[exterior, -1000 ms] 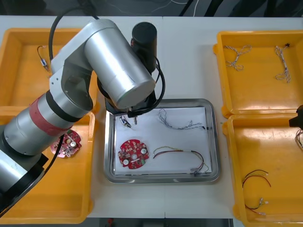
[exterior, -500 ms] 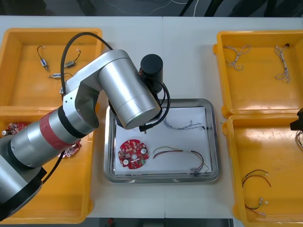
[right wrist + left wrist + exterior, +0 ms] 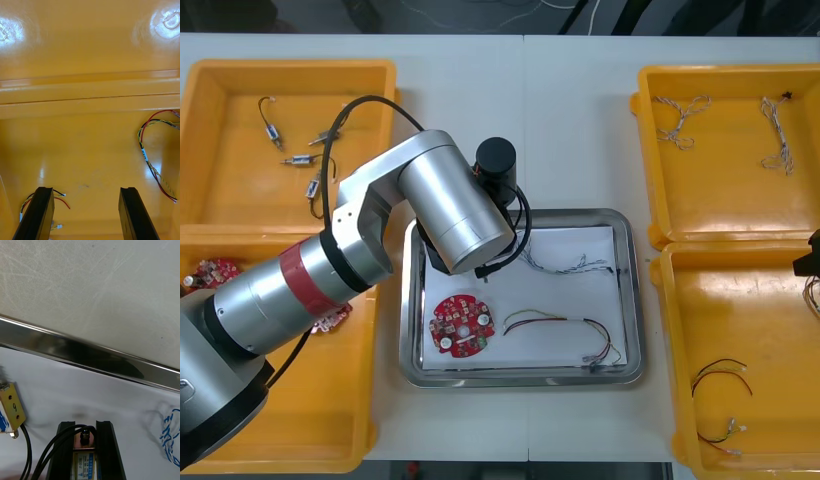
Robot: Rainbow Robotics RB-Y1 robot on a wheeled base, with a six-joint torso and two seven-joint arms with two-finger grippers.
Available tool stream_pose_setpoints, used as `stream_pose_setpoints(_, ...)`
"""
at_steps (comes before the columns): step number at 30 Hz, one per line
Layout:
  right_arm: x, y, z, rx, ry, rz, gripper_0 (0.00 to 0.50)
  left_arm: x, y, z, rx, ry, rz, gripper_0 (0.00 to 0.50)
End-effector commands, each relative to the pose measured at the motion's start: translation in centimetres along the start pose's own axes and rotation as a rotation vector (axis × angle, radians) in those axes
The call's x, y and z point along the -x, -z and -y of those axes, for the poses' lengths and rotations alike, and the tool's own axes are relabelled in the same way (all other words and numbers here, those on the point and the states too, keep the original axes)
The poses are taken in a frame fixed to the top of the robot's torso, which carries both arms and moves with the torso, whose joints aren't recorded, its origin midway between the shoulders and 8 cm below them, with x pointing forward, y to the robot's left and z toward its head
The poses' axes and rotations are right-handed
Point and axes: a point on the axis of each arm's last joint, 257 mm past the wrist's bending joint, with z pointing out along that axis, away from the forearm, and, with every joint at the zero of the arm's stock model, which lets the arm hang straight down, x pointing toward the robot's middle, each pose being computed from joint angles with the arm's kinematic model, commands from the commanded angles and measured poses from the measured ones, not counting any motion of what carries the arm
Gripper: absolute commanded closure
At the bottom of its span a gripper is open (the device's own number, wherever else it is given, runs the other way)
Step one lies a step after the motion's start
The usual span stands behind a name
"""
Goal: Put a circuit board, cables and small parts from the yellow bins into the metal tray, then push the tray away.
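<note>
The metal tray [image 3: 632, 300], white inside, holds a round red circuit board [image 3: 462, 324], a red and yellow cable [image 3: 560, 325] and a twisted blue and white cable [image 3: 565, 262]. My left arm [image 3: 450, 210] reaches over the tray's far left corner and covers its own gripper from above. In the left wrist view, my left gripper [image 3: 85, 425] is shut on a small metal part [image 3: 84, 455] with black leads, low over the white floor. A second small metal part [image 3: 9, 410] lies beside it. My right gripper [image 3: 85, 191] hangs open over the near right bin.
The far left yellow bin [image 3: 220, 80] holds small metal parts [image 3: 300, 160]. Circuit boards [image 3: 215, 270] lie in the near left bin. Twisted cables [image 3: 680, 120] lie in the far right bin, and red and yellow cables [image 3: 150, 150] in the near right bin [image 3: 740, 300].
My left arm has swung down and left, uncovering the far left bin. Its wrist stayed over the tray's far left corner, and the fingers seen earlier are now under the forearm. The right arm is still.
</note>
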Motion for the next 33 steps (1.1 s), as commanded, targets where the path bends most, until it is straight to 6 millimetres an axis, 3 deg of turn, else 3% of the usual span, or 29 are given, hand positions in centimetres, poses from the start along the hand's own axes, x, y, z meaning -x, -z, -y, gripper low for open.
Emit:
stream_pose_setpoints(1, 0.2, 1.3, 2.0, -0.039, -0.047, 0.013, 0.0, -1.1, 0.0, 1.1, -0.02, -0.051, -0.003, 0.5)
stream_pose_setpoints(4, 0.2, 1.3, 2.0, -0.038, -0.046, 0.012, 0.0, -1.1, -0.1, 1.0, -0.019, -0.051, -0.002, 0.492)
stream_pose_setpoints(7, 0.2, 1.3, 2.0, -0.038, -0.046, 0.012, 0.0, -0.8, 0.0, 1.0, -0.018, -0.051, 0.009, 0.062)
stream_pose_setpoints(8, 0.2, 1.3, 1.9, -0.037, -0.046, 0.012, 0.0, -0.8, 0.0, 1.1, -0.019, -0.05, 0.01, 0.01)
stream_pose_setpoints(20, 0.2, 1.4, 1.8, -0.03, -0.047, 0.013, 0.0, -0.3, 1.1, 0.6, -0.005, -0.058, 0.031, 0.0)
stream_pose_setpoints(33, 0.4, 1.7, 1.6, -0.019, -0.045, 0.023, 0.0, 1.0, 6.5, 0.5, -0.061, -0.031, 0.0, 0.0)
